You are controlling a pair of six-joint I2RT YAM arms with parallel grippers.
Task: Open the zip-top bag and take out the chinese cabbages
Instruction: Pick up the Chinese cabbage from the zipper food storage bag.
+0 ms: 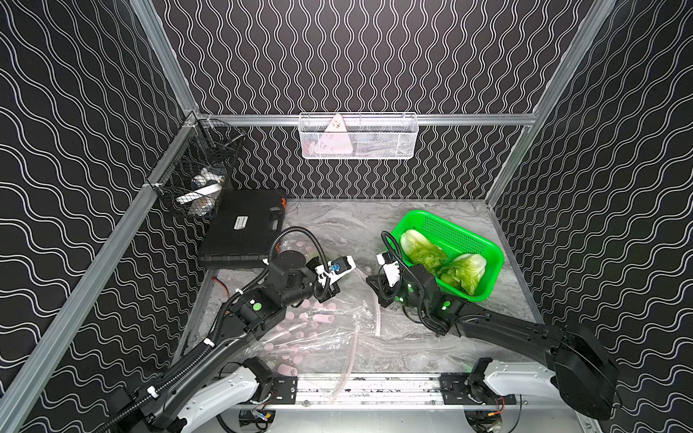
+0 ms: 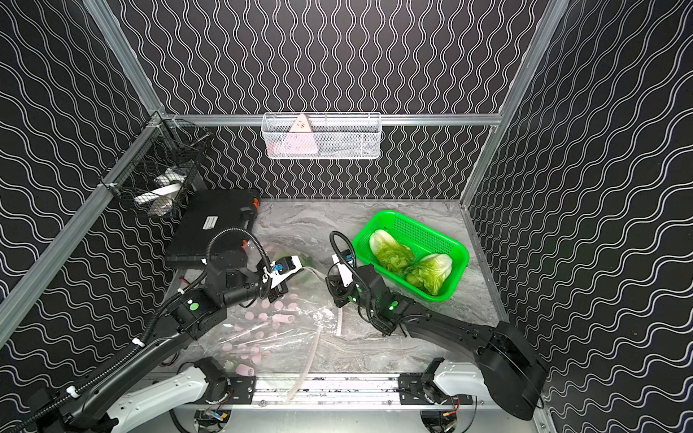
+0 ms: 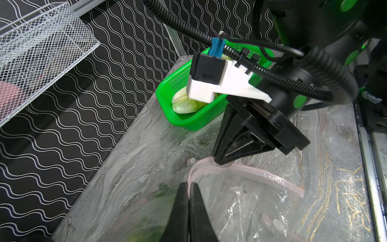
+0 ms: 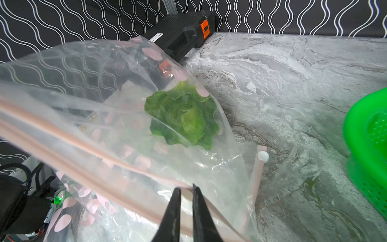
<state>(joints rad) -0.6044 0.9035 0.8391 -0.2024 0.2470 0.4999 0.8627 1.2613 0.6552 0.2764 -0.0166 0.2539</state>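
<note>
The clear zip-top bag [image 1: 318,330] [image 2: 277,330] with pink dots lies on the marble table between my arms, its mouth open. One chinese cabbage [image 4: 182,117] is still inside it, seen through the plastic. Two more cabbages [image 1: 422,249] [image 1: 467,271] lie in the green basket [image 1: 487,240] [image 2: 457,247]. My left gripper [image 3: 189,185] [image 1: 326,294] is shut on the bag's pink zip rim. At the opposite rim, my right gripper [image 4: 186,189] [image 1: 371,281] has its jaws nearly together, the zip strip pinched at their tips.
A black tool case [image 1: 243,228] [image 4: 182,35] sits at the back left, just behind the bag. A black wire basket [image 1: 198,168] hangs on the left wall and a white wire basket [image 1: 356,137] [image 3: 41,48] on the back wall. The arms' mounting rail [image 1: 375,386] runs along the front edge.
</note>
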